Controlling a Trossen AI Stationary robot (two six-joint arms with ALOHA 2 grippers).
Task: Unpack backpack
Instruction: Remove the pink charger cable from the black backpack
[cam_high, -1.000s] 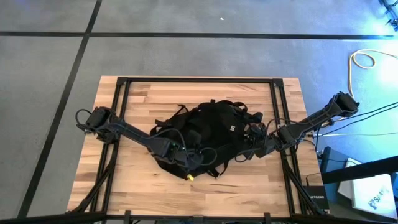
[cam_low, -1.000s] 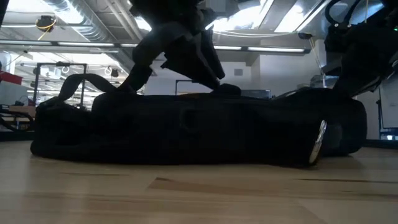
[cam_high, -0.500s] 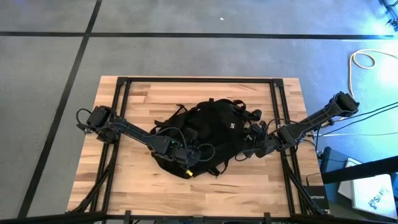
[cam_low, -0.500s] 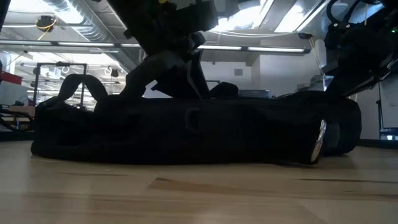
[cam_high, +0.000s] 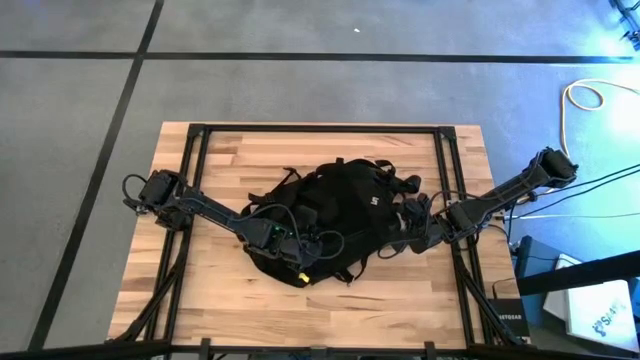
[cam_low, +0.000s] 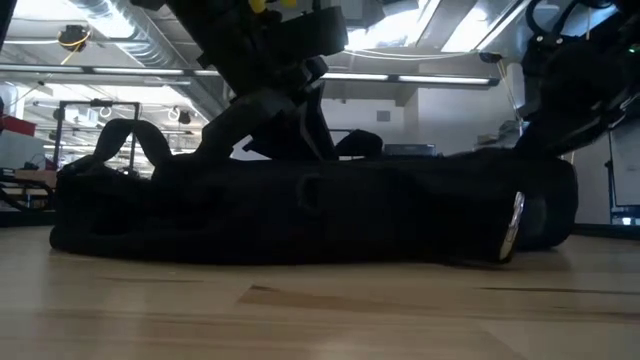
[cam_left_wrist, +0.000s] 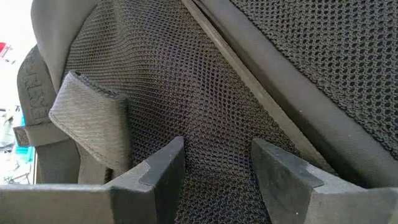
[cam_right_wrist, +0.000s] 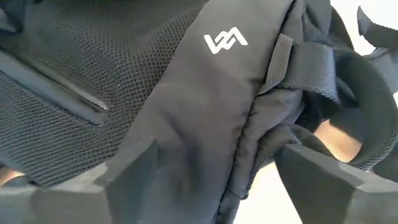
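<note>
Item 1, left gripper (cam_left_wrist: 214, 171): you have it over the near edge of the backpack (cam_high: 335, 215), fingers (cam_left_wrist: 158, 171) parted, mesh panel between them, nothing visibly pinched.
Item 2, backpack: lies flat mid-table (cam_high: 200, 300), logo (cam_right_wrist: 225, 42) up.
Item 3, right gripper (cam_right_wrist: 217, 171): at the backpack's right side, by the strap (cam_right_wrist: 311, 65), fingers spread wide, holding nothing.
Progress: nothing sits outside the backpack; by my judgement the unpacking has barely begun, opening and emptying remain.
</note>
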